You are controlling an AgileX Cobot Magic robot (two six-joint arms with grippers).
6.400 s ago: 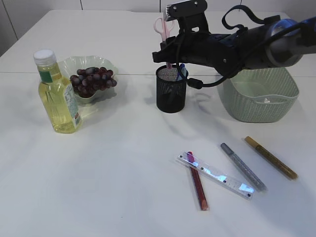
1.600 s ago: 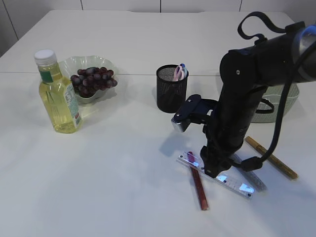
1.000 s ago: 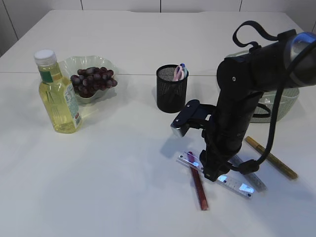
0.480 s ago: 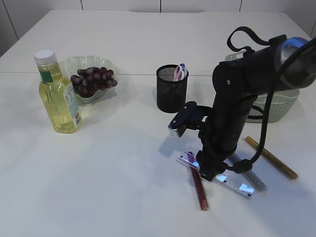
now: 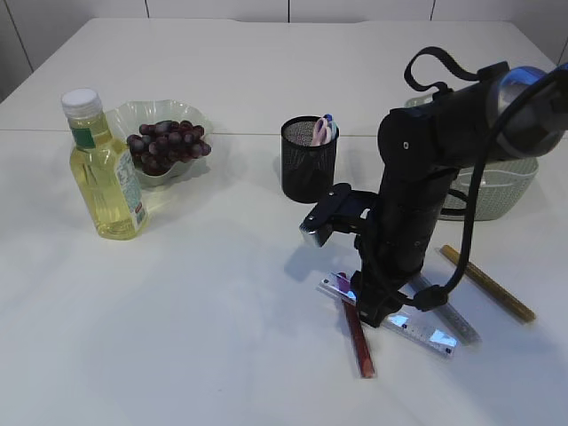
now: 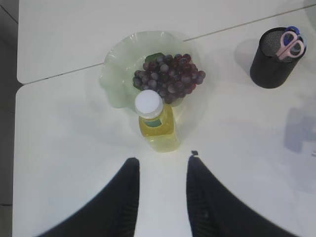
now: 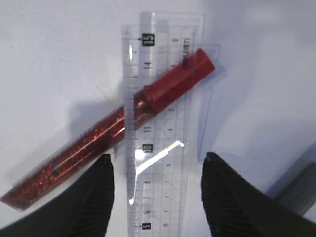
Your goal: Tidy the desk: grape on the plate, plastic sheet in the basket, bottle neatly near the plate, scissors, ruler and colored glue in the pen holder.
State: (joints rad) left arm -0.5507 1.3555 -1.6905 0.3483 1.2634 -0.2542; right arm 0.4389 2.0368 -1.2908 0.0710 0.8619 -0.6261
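A clear ruler [image 7: 163, 123] lies flat on the table across a red glitter glue stick [image 7: 98, 145]. My right gripper [image 7: 158, 168] hangs open just above them, one finger on each side of the ruler, holding nothing. From outside, the right gripper [image 5: 377, 311] covers the ruler's [image 5: 422, 332] middle, with the red glue [image 5: 360, 344] beside it. Silver glue [image 5: 454, 317] and gold glue [image 5: 490, 286] lie to the right. Pink scissors [image 5: 320, 130] stand in the black mesh pen holder [image 5: 308, 164]. My left gripper [image 6: 160, 165] is open, high above the yellow bottle [image 6: 156, 122]. Grapes [image 6: 170, 79] rest on the green plate [image 6: 116, 74]. The plastic sheet is hidden.
The green basket [image 5: 506, 188] stands at the back right, partly behind my right arm. The bottle [image 5: 102, 169] stands just left of the plate [image 5: 133, 117]. Bare white tabletop stretches across the front left and middle.
My right arm has moved from above the pen holder down to just above the ruler. Nothing on the table has moved, and my left gripper keeps the same opening, but my right gripper has opened wider.
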